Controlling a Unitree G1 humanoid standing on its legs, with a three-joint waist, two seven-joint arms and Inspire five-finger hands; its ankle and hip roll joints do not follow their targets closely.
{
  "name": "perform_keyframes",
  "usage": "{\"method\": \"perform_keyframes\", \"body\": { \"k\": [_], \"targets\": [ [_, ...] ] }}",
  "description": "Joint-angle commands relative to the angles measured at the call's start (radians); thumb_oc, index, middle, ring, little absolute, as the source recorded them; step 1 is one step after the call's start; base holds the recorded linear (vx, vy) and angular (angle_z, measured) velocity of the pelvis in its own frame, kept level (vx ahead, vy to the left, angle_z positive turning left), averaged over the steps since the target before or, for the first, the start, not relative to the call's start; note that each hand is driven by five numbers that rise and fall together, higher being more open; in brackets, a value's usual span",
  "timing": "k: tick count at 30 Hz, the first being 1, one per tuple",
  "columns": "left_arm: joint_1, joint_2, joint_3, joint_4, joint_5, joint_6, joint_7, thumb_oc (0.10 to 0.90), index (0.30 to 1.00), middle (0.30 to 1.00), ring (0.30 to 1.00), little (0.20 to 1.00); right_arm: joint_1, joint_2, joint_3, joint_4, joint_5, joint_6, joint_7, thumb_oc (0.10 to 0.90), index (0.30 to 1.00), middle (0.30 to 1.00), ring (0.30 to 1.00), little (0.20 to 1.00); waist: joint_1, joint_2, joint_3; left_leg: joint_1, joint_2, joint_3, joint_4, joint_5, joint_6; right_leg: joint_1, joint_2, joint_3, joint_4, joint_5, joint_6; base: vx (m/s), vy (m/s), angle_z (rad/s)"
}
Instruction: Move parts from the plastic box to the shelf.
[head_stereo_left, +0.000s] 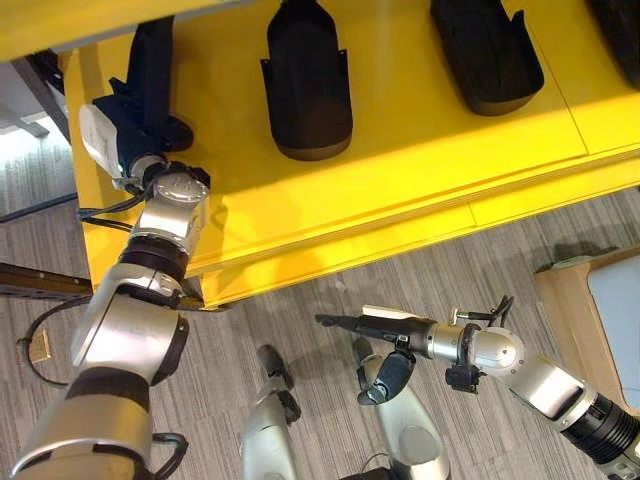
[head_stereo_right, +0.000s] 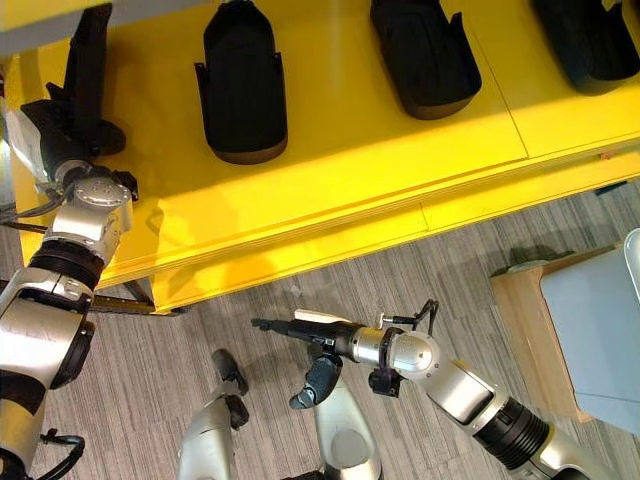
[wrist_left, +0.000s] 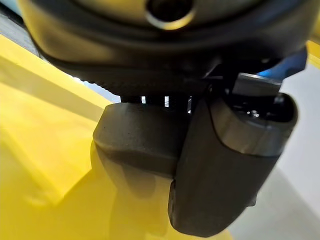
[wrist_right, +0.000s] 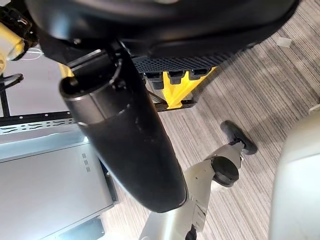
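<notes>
Robot's left hand sets a black part on the yellow shelf

At the upper left of the left eye view, the left hand (head_stereo_left: 140, 125) rests against an upright black part (head_stereo_left: 152, 60) at the yellow shelf (head_stereo_left: 420, 170), beside three parts (head_stereo_left: 308, 85) already lying in a row; whether its fingers clasp the part cannot be told. The right hand (head_stereo_left: 375, 325) hangs low over the grey floor (head_stereo_left: 300, 310) at lower centre, fingers stretched out straight and empty. The placing step appears under way; next, the part likely needs laying flat and releasing.
</notes>
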Motion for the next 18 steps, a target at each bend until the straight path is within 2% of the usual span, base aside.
{"method": "perform_keyframes", "body": {
  "k": [1, 5, 18],
  "targets": [
    [0.066, -0.036, 0.053, 0.032, -0.090, 0.003, -0.025, 0.400, 0.300, 0.300, 0.300, 0.300, -0.063, 0.069, -0.021, -0.060, 0.067, -0.059, 0.005, 0.900, 1.000, 1.000, 1.000, 1.000, -0.001, -0.045, -0.047, 0.003, -0.018, -0.058, 0.083, -0.136, -0.012, 0.014, 0.003, -0.051, -0.049, -0.015, -0.001, 0.04, -0.023, 0.04],
    [0.106, -0.046, 0.076, 0.028, -0.092, 0.000, -0.043, 0.400, 0.300, 0.300, 0.300, 0.300, -0.050, 0.074, -0.022, -0.072, 0.059, -0.035, 0.016, 0.900, 1.000, 1.000, 1.000, 1.000, 0.000, -0.040, -0.062, 0.021, -0.009, -0.063, 0.084, -0.123, -0.018, 0.041, 0.005, -0.054, -0.050, -0.021, -0.006, 0.04, -0.027, 0.03],
    [0.235, -0.083, 0.123, 0.000, -0.088, 0.007, -0.089, 0.400, 0.300, 0.300, 0.300, 0.300, 0.024, 0.053, -0.050, -0.092, 0.042, -0.022, 0.075, 0.900, 1.000, 1.000, 1.000, 1.000, -0.009, -0.026, -0.098, 0.073, 0.027, -0.062, 0.070, -0.088, -0.032, 0.111, 0.011, -0.062, -0.069, -0.025, -0.013, 0.05, -0.008, -0.03]
  ]
}}
